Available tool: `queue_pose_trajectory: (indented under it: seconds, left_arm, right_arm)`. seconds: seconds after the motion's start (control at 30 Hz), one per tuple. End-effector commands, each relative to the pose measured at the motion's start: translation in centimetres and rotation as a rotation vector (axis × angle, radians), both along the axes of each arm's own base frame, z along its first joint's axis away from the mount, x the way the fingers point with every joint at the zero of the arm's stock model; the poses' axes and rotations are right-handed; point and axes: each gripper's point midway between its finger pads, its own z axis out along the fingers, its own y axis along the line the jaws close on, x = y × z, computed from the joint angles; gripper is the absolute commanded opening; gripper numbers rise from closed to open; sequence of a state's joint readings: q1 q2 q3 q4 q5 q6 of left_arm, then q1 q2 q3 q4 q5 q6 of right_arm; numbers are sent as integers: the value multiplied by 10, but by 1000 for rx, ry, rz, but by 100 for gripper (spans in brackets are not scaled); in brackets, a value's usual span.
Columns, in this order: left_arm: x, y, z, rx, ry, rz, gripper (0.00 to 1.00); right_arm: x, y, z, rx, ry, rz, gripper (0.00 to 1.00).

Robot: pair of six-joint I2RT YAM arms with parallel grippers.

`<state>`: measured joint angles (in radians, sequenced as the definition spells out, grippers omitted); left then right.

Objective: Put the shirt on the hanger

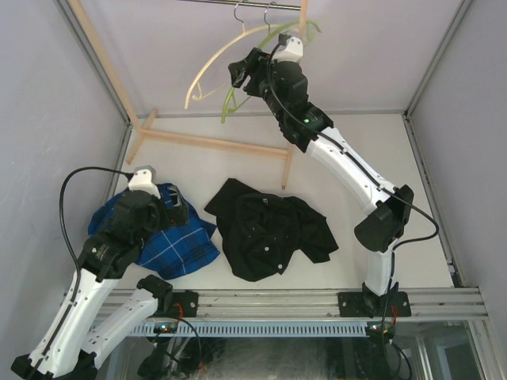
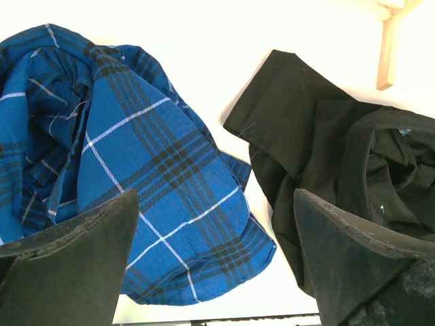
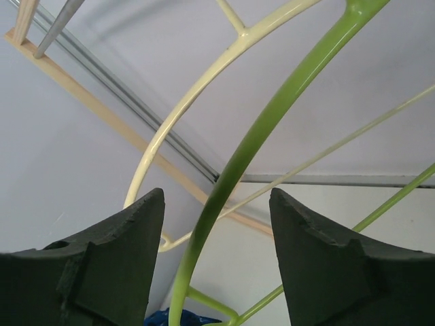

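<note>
Down at the near edge, the left gripper (image 2: 214,204) hovers with its fingers spread wide and nothing between them. It hangs over the seam between two heaps of cloth. Under its left finger lies a blue plaid shirt (image 2: 136,136), which plays no part in this job. Just beside that, toward the middle of the table (image 1: 198,170), lies the shirt (image 1: 265,229). It is black and crumpled, with its collar and sleeves folded into the pile and a few pale buttons showing. Nothing touches it, and no part of it is lifted or spread.

Farther back a wooden frame (image 1: 214,142) crosses the table. Above it, at the far end, the right arm reaches up toward the rail (image 1: 238,4). The right gripper (image 3: 216,193) has its fingers apart on either side of one sloping arm of the hanger (image 3: 285,95). A gap shows on each side of the lime-green bar, so the fingers bracket it without clamping. A cream hanger (image 3: 242,35) hangs just behind it on the same rail.

By my reading the task is barely begun. The hanger is on the rail and not yet gripped, and the shirt is untouched. What seems left is to close on the green bar, unhook it, bring it down, and work both shoulders of the shirt over it.
</note>
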<state>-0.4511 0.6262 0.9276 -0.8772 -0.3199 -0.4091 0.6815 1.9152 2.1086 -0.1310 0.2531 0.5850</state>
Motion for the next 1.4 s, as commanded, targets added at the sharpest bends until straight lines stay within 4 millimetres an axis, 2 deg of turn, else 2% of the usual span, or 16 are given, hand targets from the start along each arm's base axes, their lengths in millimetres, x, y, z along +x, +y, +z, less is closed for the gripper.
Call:
queue_pose_trajectory:
  seconds: [0.0, 0.47, 0.6, 0.87, 1.03, 1.2, 1.37]
  left_arm:
    - [4, 0, -2, 10, -16, -2, 98]
    - [2, -2, 0, -8, -27, -11, 96]
    - [3, -3, -1, -7, -21, -16, 96]
    - [3, -5, -2, -6, -12, -25, 96]
    - [4, -6, -3, -6, -9, -28, 96]
    - [5, -6, -4, -2, -4, -29, 96]
    - [5, -6, -5, -1, -1, -30, 96]
  right_arm:
    - [-3, 3, 30, 69, -66, 9, 60]
    - [7, -5, 23, 38, -62, 13, 19]
    - [6, -9, 23, 25, -59, 35, 12]
    - [-5, -22, 16, -130, -106, 74, 8]
    - [-3, -37, 5, -211, -161, 66, 8]
    - [-6, -43, 7, -241, -271, 58, 1]
    - [-5, -42, 11, -248, -330, 110, 0]
